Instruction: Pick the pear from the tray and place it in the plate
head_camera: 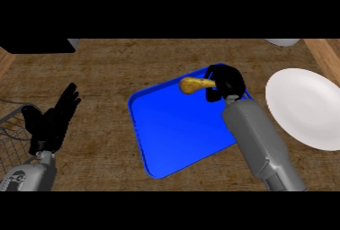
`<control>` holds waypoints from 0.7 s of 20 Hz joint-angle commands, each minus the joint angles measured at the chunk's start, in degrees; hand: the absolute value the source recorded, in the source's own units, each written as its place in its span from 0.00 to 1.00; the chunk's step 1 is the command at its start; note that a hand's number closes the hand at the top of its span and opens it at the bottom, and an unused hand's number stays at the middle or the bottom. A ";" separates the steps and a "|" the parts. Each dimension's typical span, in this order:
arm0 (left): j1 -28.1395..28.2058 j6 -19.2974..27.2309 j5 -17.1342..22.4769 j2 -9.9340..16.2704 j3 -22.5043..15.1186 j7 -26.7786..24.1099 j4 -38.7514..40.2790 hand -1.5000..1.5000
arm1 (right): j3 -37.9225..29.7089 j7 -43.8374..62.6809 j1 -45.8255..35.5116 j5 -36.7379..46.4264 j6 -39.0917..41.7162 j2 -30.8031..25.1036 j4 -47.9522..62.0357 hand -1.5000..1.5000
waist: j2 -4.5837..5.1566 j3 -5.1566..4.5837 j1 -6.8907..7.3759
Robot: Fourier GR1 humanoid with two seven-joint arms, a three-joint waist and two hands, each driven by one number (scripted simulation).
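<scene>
A yellow-brown pear (192, 85) shows over the far corner of the blue tray (176, 130). My right hand (224, 81) is curled against the pear's right side, fingers wrapped round its narrow end. I cannot tell whether the pear rests on the tray or hangs just above it. The white plate (306, 108) lies to the right of the tray, partly cut by the view's edge. My left hand (51, 119) rests open at the left, fingers up, far from the tray.
A wire basket (10, 130) sits at the left edge beside my left forearm. A black object (36, 45) lies at the far left, and a pale grey object (284, 42) at the far right. A wooden edge (325, 54) runs past the plate.
</scene>
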 commanded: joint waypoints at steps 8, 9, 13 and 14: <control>2.14 -0.27 -0.29 -0.19 -0.76 1.11 -4.11 0.50 | -0.46 24.92 -1.89 20.39 -25.44 -4.09 -9.18 1.00 | -0.36 -0.10 1.35; 0.70 -0.96 -0.07 0.09 0.17 0.23 -0.59 0.50 | -1.00 25.38 -0.22 20.48 -26.60 -4.35 -10.75 1.00 | -0.13 -0.12 0.66; -0.35 -0.77 -0.67 -0.44 0.47 0.32 -0.15 0.50 | -4.04 27.36 2.38 17.34 -23.73 -5.67 -19.01 1.00 | -0.15 -0.11 0.45; -0.29 -0.83 -0.79 -0.67 0.19 1.29 -0.84 0.50 | -4.72 27.00 4.27 17.31 -25.03 -6.43 -19.11 1.00 | -0.08 -0.09 0.68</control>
